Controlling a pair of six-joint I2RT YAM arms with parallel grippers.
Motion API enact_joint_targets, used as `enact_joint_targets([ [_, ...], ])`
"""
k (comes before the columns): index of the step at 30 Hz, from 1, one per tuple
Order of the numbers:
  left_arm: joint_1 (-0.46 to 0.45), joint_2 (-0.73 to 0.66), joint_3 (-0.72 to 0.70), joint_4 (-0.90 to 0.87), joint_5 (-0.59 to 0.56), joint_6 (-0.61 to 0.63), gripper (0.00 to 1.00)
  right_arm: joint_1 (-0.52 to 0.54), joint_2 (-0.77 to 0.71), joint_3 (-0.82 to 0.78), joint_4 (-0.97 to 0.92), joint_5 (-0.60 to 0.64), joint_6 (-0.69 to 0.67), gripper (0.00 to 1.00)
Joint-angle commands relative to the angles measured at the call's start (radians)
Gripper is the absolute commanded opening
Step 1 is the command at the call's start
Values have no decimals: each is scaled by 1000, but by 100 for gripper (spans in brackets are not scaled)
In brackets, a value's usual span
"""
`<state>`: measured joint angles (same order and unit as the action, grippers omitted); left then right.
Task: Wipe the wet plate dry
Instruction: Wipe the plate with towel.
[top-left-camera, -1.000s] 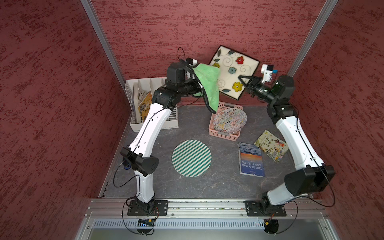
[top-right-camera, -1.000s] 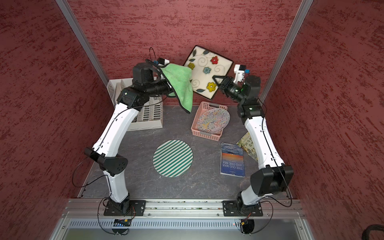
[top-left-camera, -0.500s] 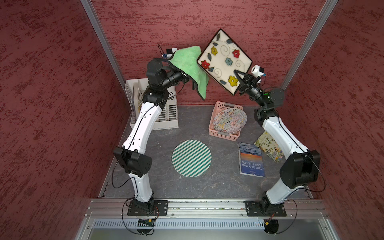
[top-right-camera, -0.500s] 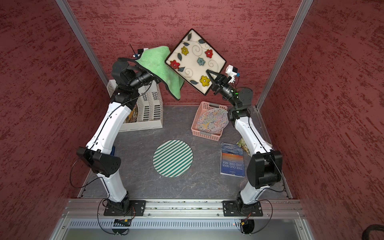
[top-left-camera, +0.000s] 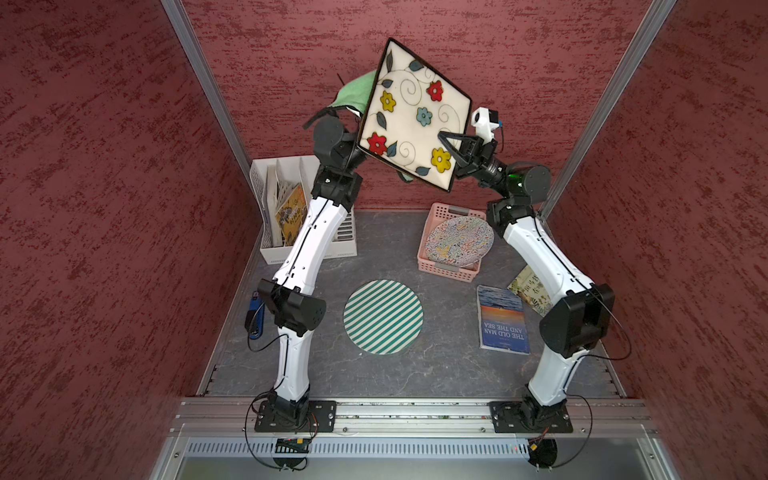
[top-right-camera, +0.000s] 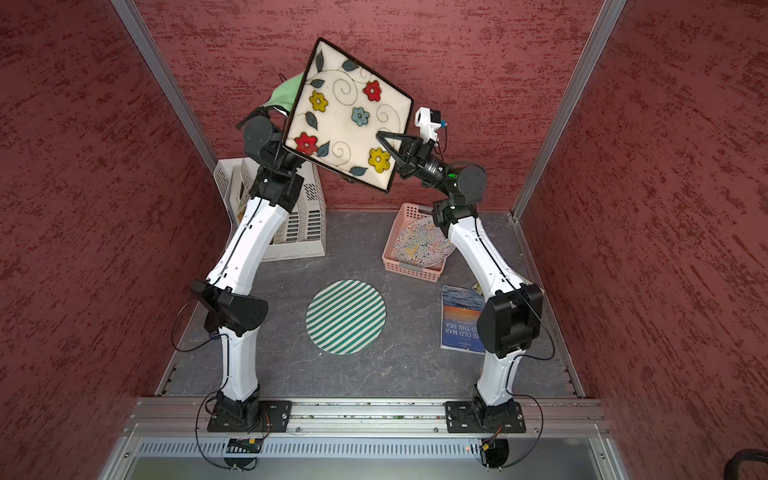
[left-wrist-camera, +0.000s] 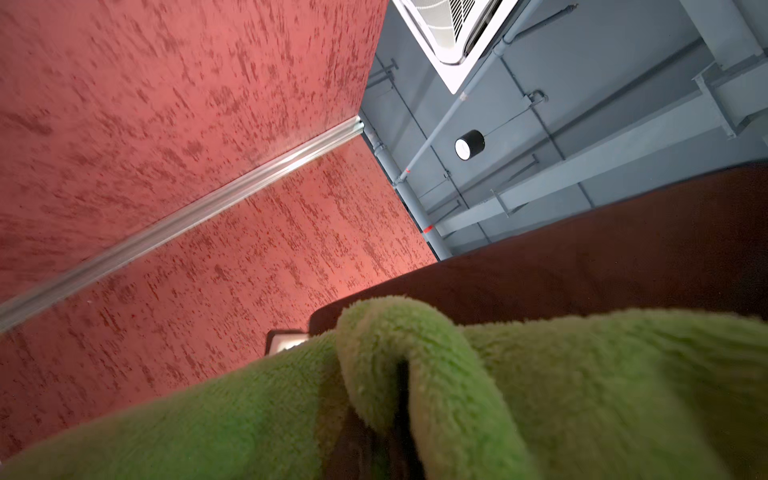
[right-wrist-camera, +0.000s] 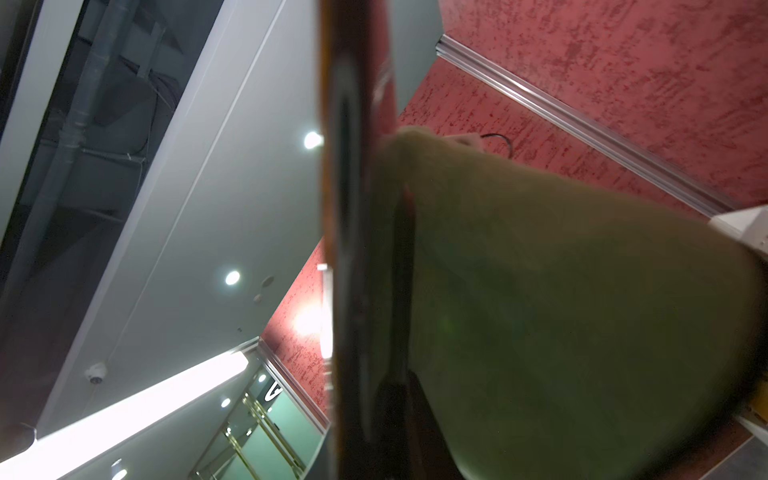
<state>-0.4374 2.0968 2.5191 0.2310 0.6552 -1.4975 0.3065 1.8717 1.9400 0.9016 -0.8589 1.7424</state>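
1. grey stone-look bench (top-left-camera: 436, 374) walled in by red textured panels (top-left-camera: 104, 208), in both top views. the flowered plate (top-left-camera: 411, 116) hangs high above the bench's far edge, tilted, painted face toward the camera.
2. the right gripper (top-left-camera: 451, 145) is clamped on that plate's right edge, one finger (top-left-camera: 449, 135) lying on the painted face beside a yellow flower. the left arm (top-left-camera: 316, 241) reaches up behind the plate, its tip hidden. a green cloth (top-left-camera: 357, 91) pokes out past the plate's upper left edge, on the back side.
3. on the bench: a white file rack (top-left-camera: 307, 253) in the far left corner, a pink basket (top-left-camera: 446, 272) near the far edge with a patterned round plate (top-left-camera: 457, 241) in it, a green-striped disc (top-left-camera: 383, 316) at the middle, a blue book (top-left-camera: 503, 320) toward the right edge, a pale booklet (top-left-camera: 525, 286) just beside it.
4. left wrist view: the green cloth (left-wrist-camera: 582, 395) fills the near part, folded round a dark finger (left-wrist-camera: 402, 386). the left gripper (left-wrist-camera: 378, 419) is clenched on it. the flowered plate's dark back (left-wrist-camera: 602, 257) lies just beyond the cloth; whether they touch cannot be told.
5. right wrist view, blurred: the flowered plate (right-wrist-camera: 345, 208) shows edge-on as a dark strip, and the right gripper (right-wrist-camera: 374, 291) pinches it from both sides. the green cloth (right-wrist-camera: 582, 311) sits just beside the plate's back.
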Motion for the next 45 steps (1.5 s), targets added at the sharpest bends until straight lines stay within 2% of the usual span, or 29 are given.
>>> enact_joint_targets([
  [1,-95,28,14,88,26,-36,0,2,52,217,-78,69,-55,0],
  [4,-126,25,-4,135,24,-42,0,-59,121,349,-189,151,-78,0],
  [6,-120,1,-32,169,12,-49,0,-112,131,362,-236,198,-88,0],
  [9,-87,-51,-66,186,-14,-40,0,-184,100,302,-253,203,-106,0],
  [12,-48,-82,-64,189,-41,-33,0,-203,21,148,-185,175,-109,0],
  [15,-7,-80,-43,206,-79,-48,0,-160,-58,-8,-102,117,-108,0],
  [18,22,-34,32,205,-102,-72,0,-55,-132,-164,-10,89,-103,0],
  [21,23,22,111,188,-99,-99,0,21,-152,-226,36,95,-108,0],
  [25,-20,45,112,209,-103,-114,0,30,-89,-121,19,88,-96,0],
  [28,-79,57,102,229,-104,-108,0,6,-16,47,-114,91,-146,0],
  [34,-186,16,-50,372,-82,-129,0,-125,127,371,-377,246,-199,0],
  [37,-201,-85,-218,407,-64,-80,0,-201,138,402,-471,293,-218,0],
  [39,-190,-180,-364,418,-67,-32,0,-237,109,353,-517,303,-258,0],
  [41,-172,-281,-503,361,-73,66,0,-258,42,274,-579,303,-348,0],
  [43,-163,-385,-592,146,-97,247,0,-256,-18,205,-680,296,-460,0],
  [45,-183,-453,-585,-173,-197,524,0,-239,-73,135,-744,286,-544,0],
])
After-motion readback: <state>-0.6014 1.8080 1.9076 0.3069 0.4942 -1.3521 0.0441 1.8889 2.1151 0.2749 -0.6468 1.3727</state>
